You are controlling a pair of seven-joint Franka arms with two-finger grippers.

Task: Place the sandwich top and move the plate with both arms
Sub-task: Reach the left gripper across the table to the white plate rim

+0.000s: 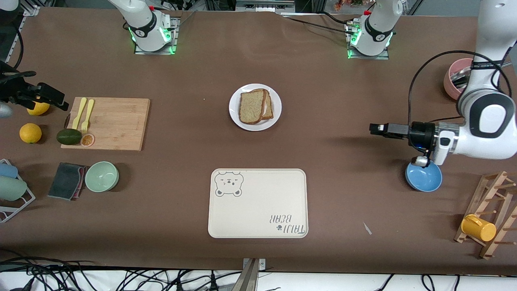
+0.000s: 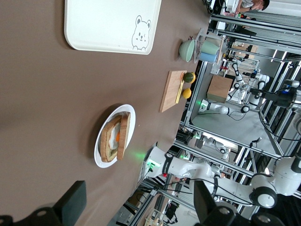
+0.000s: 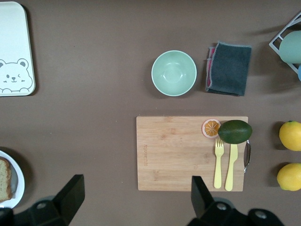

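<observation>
With the sandwich top [image 1: 251, 107] already leaning on the egg slice [image 1: 268, 107] on the plate [image 1: 255, 122], the left gripper [image 1: 376, 129] and right gripper [image 1: 60, 101] hang wide open well away from that plate, at opposite sides of the table.

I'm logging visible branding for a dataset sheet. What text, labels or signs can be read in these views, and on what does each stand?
"TAIJI BEAR", seen upside down, on the cream tray, with a bear-face drawing in its other corner.
Dark lettering on the left arm's wrist band: too small to read.
Faint mark burned into the wooden cutting board: too small to read.
</observation>
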